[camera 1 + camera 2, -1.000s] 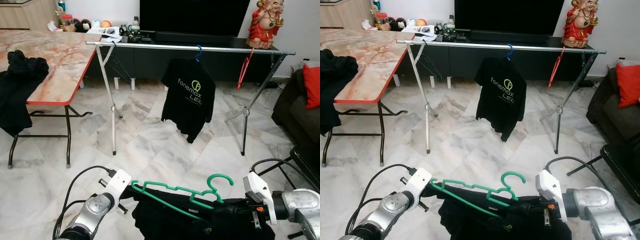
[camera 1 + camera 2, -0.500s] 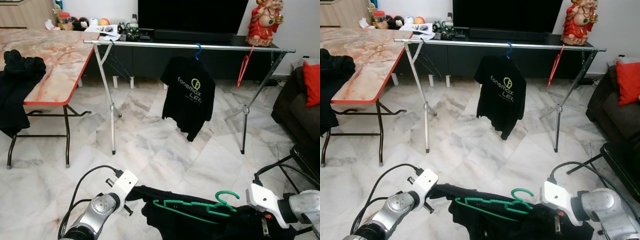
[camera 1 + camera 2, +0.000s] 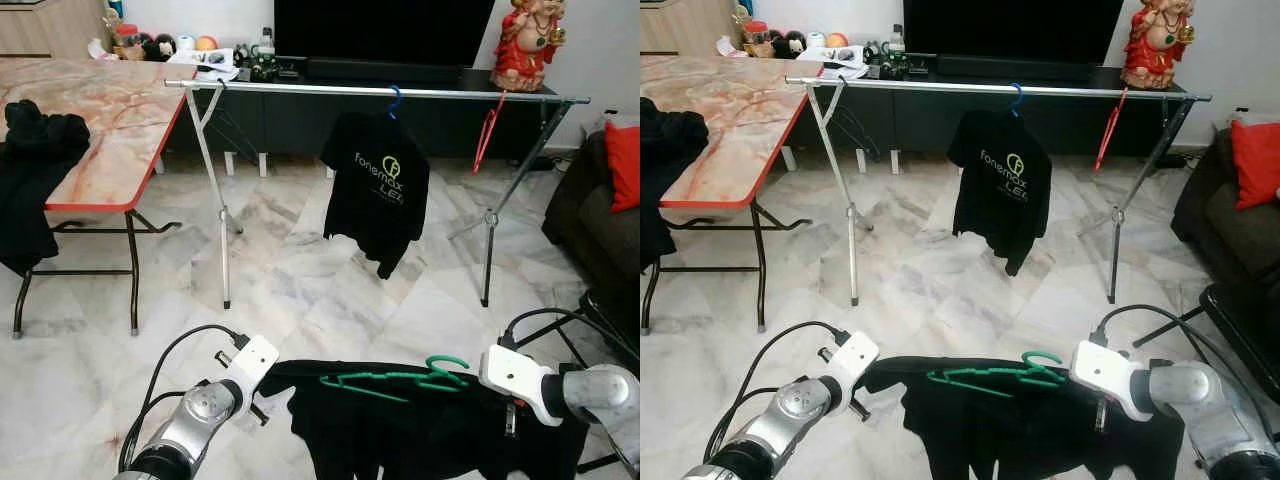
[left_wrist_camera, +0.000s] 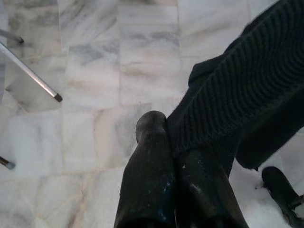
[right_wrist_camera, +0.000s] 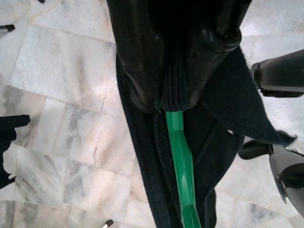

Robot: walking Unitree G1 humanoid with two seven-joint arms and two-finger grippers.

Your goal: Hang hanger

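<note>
A green hanger (image 3: pixel 390 380) lies nearly level inside the neck of a black garment (image 3: pixel 420 435), which is stretched low between my two arms. My left gripper (image 4: pixel 166 128) is shut on the garment's knitted edge (image 4: pixel 228 90), at the garment's left end (image 3: pixel 275 372). My right gripper (image 5: pixel 164 102) is shut on the cloth and the green hanger bar (image 5: pixel 179 152) together, close to the hook (image 3: pixel 445 366). Ahead stands a silver clothes rack (image 3: pixel 300 89), carrying a black printed T-shirt (image 3: pixel 378 190) on a blue hanger and a bare red hanger (image 3: pixel 487 135).
A marble-topped table (image 3: pixel 110 110) with black clothes (image 3: pixel 30 170) draped over it stands at the left. A dark sofa with a red cushion (image 3: pixel 625 165) is on the right. A TV cabinet (image 3: pixel 300 120) runs behind the rack. Open marble floor (image 3: pixel 320 290) lies before the rack.
The green hanger has dropped from a tilted, raised pose to lying flat, and the garment now hangs spread wider between the grippers. The right gripper has swung round with it.
</note>
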